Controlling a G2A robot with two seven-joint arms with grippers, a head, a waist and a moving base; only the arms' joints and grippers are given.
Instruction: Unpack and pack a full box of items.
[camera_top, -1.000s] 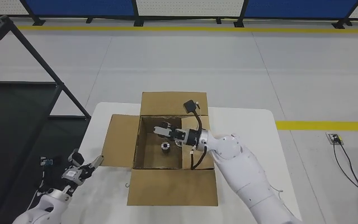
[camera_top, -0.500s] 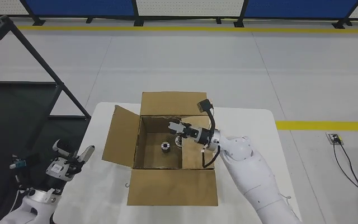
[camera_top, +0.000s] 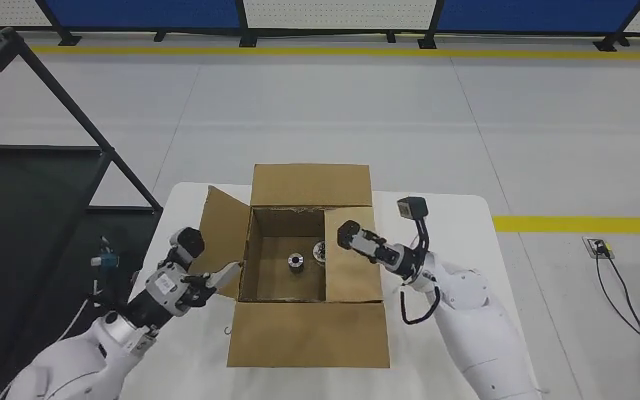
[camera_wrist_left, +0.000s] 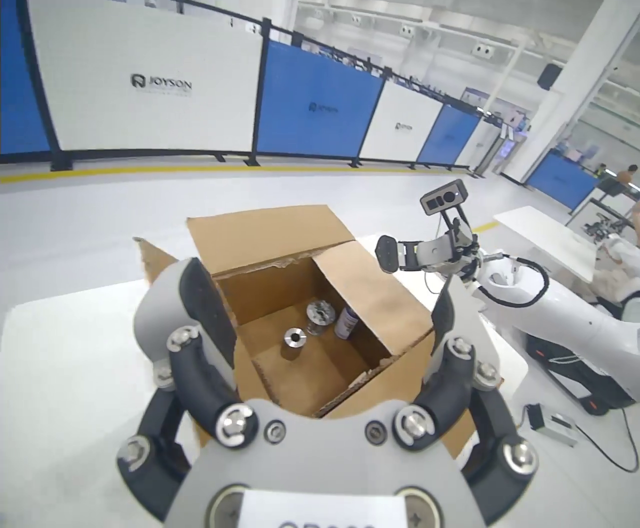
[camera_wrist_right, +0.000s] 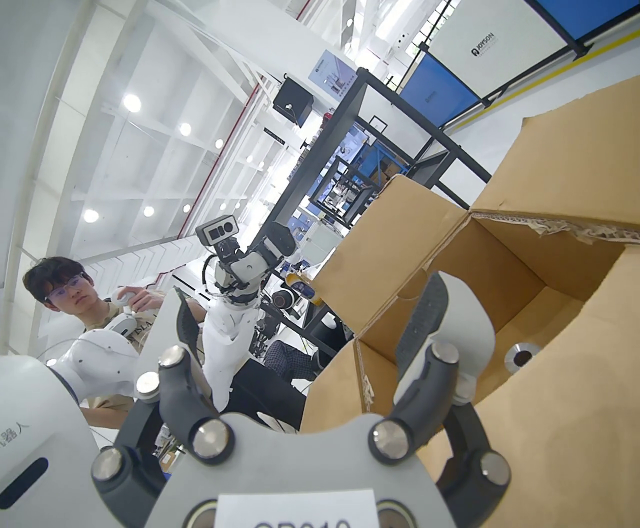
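The left gripper (camera_top: 215, 280), fingers spread and empty, hovers just beside the left flap of the open cardboard box (camera_top: 305, 335) on the white table (camera_top: 450, 215). On the box floor a metal cylinder (camera_top: 295, 262), a toothed metal part (camera_wrist_left: 320, 312) and a small can (camera_wrist_left: 347, 320) stand close together. The right gripper (camera_top: 349, 237), also spread and empty, is over the box's right flap.
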